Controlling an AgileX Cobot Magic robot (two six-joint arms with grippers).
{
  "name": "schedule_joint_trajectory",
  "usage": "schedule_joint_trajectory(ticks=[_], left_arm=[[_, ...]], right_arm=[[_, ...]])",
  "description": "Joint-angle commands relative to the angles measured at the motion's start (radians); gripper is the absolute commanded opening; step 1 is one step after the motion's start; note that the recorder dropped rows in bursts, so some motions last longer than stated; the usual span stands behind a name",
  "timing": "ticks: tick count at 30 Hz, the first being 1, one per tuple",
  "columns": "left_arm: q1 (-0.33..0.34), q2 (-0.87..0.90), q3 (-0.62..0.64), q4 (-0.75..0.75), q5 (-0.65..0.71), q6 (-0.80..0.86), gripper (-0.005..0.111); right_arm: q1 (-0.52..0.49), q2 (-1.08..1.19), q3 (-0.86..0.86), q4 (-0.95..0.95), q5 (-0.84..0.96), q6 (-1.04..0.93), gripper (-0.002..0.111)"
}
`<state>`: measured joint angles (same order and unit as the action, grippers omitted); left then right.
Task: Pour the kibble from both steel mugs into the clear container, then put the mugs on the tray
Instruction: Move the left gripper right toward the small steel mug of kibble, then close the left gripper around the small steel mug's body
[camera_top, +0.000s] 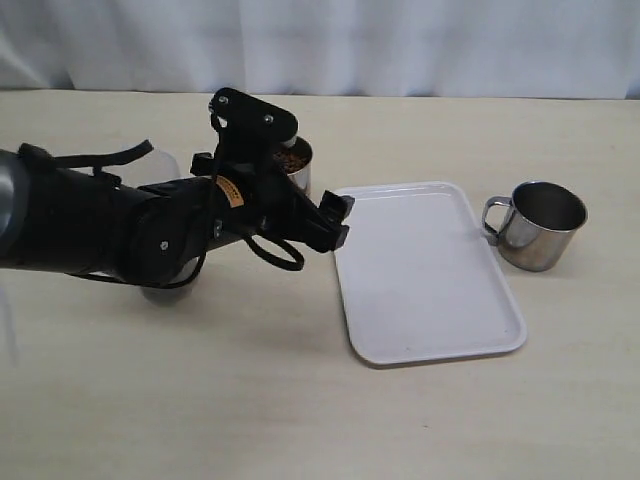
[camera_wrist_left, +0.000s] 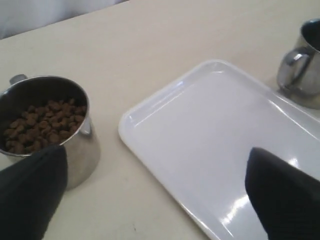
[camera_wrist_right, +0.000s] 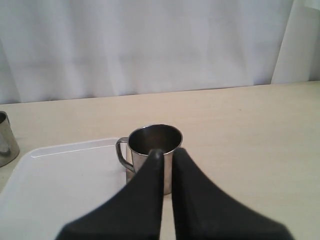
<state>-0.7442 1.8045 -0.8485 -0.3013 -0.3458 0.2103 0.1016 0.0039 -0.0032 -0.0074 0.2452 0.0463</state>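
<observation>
Steel mug just beside left gripper

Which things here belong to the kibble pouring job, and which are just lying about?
Job: kibble, its steel mug, second steel mug, tray, clear container (mostly hidden).
Just there: table, white curtain.

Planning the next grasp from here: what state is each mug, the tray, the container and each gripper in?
Filled steel mug: upright, kibble inside, not grasped.
Second steel mug: upright, looks empty, on the table beside the tray.
Tray: flat, no mug on it.
Clear container: mostly hidden behind the left arm, contents unclear.
Left gripper: jaws open, holding nothing.
Right gripper: jaws shut, holding nothing.
</observation>
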Motion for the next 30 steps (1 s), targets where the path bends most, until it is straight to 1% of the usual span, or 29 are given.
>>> schedule_joint_trajectory(ticks=[1,6,10,13,15,16,20,24,27,30], left_arm=[[0.012,0.055,-0.018,-0.052,-0.113,-0.002,0.086],[0.012,0.115,-0.018,-0.054,-0.236,-0.004,0.086],[0.012,0.161,-0.026,-0.065,-0.289,-0.004,0.086],[0.012,0.193,-0.033,-0.138,-0.326,-0.002,0.086],[0.019,0.212,-0.049,-0.221,-0.326,-0.002,0.086],[0.026,0.22,-0.054,-0.239,-0.323,-0.002,0.086],[0.057,0.239,-0.068,-0.225,-0.277,-0.002,0.086],[0.088,0.249,-0.086,-0.18,-0.21,-0.002,0.086],[0.095,0.257,-0.099,-0.178,-0.215,-0.002,0.086],[0.095,0.274,-0.115,-0.145,-0.221,0.002,0.086]], right_arm=[[-0.007,-0.004,0.003,-0.008,0.004,0.0,0.005],[-0.007,-0.004,0.003,-0.008,0.004,0.0,0.005],[-0.007,-0.004,0.003,-0.008,0.004,0.0,0.005],[-0.007,-0.004,0.003,-0.008,0.004,0.0,0.005],[-0.007,-0.004,0.003,-0.008,0.004,0.0,0.005],[-0.007,-0.004,0.003,-0.008,0.004,0.0,0.005],[-0.007,-0.004,0.003,-0.008,0.004,0.0,0.005],[-0.007,-0.004,0.003,-0.008,0.004,0.0,0.005],[-0.007,-0.004,0.003,-0.008,0.004,0.0,0.005],[-0.007,-0.004,0.003,-0.008,0.004,0.0,0.005]])
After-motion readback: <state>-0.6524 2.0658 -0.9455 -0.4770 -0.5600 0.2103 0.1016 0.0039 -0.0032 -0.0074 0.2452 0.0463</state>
